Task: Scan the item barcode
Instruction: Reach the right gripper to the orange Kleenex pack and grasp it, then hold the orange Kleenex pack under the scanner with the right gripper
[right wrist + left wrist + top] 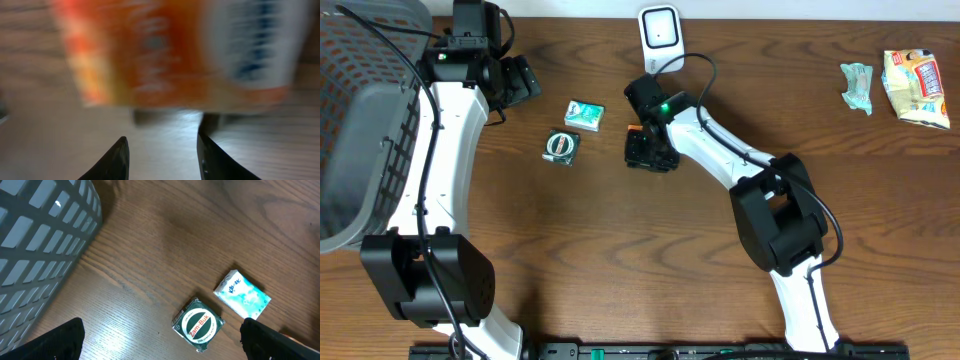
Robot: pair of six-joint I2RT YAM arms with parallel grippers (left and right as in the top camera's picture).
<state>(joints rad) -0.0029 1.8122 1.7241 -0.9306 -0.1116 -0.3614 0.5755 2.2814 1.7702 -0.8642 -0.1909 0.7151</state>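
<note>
The orange packet (pixel 170 50) is on the bench (pixel 620 250) near the scanner (pixel 659 35), right in front of the right gripper (pixel 161 140), which is partly spread. Slide around its middle, squeeze softly, then turn it to face the scanner. The left gripper (pixel 520 82) is spread wide.

Tin (pixel 198 325) on table, left wrist view: brand "Zam-Buk" in red lettering across round green-and-white label; small print around ring too fine to read. Blue pack (pixel 242 294) just beside tin: short dark-blue mark on white corner, not legible. Orange pack (pixel 170 50), right wrist view: white and blue lettering, blurred beyond reading. Bag (pixel 916 88) at table's far right, overhead view: red-and-white banner with lettering, too small to read.
</note>
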